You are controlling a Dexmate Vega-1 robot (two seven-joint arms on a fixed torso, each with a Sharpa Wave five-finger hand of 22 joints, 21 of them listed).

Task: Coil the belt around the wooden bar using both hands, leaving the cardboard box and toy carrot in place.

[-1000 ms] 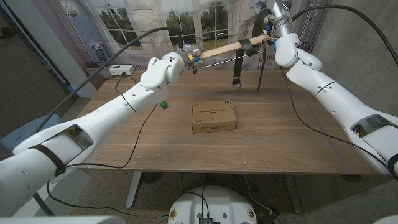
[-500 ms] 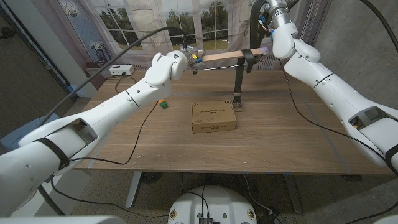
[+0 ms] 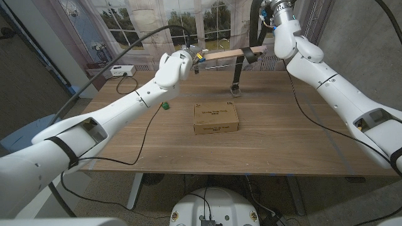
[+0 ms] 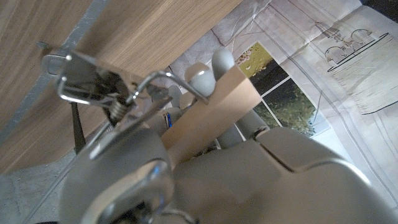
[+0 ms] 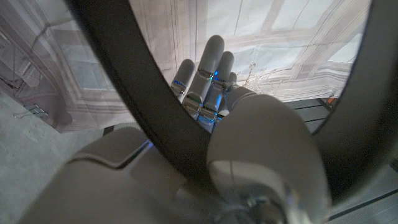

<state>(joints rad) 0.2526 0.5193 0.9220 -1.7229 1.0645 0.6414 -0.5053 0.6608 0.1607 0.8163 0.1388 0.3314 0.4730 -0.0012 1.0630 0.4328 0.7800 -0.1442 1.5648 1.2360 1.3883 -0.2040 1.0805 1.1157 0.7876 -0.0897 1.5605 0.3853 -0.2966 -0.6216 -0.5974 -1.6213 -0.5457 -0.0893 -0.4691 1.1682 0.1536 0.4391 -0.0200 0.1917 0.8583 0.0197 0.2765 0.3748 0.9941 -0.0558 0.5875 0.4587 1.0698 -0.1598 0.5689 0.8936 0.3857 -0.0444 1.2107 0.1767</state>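
Both arms reach far over the table, raised above it. The left hand (image 3: 191,55) grips one end of the wooden bar (image 3: 221,54). The right hand (image 5: 208,74) is lifted higher (fingers together, extended), with the belt (image 5: 143,106) held between its thumb and palm.

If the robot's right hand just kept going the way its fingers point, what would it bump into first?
Probably the printed window backdrop. In the wrist view the right hand has its fingers aimed at that sheet with nothing between, though depth is hard to judge.
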